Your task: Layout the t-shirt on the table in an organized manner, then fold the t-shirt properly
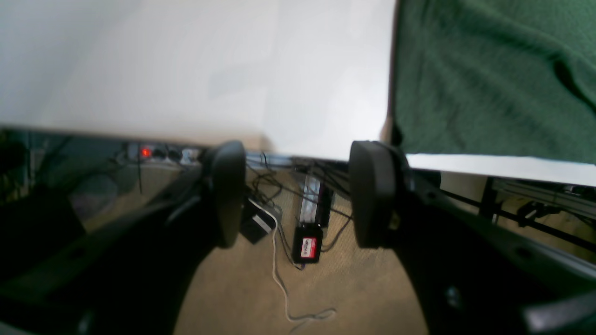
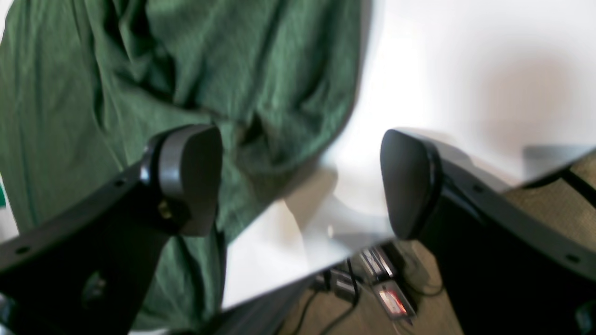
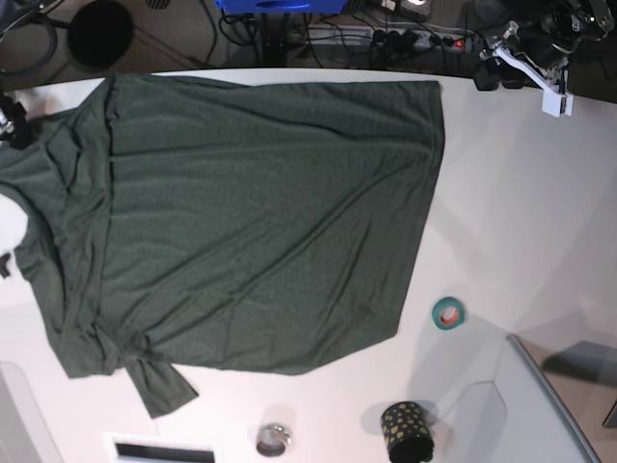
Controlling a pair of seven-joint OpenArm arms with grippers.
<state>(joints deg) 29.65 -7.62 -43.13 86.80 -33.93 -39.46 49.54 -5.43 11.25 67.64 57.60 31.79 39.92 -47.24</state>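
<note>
Lying on one table (image 3: 511, 193): one t-shirt (image 3: 251, 222); left gripper (image 1: 298, 195) and right gripper (image 2: 298, 181) both gape empty.

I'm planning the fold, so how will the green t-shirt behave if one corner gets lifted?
The t-shirt will probably drape limply: its fabric already lies in soft wrinkles. It seems light, lying thin on the table. The bunched sleeve edge suggests it may crumple rather than slide whole.

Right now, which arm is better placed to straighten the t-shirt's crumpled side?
Right: the right tool hangs open over crumpled folds of the t-shirt; the left tool is at the table edge.
</note>
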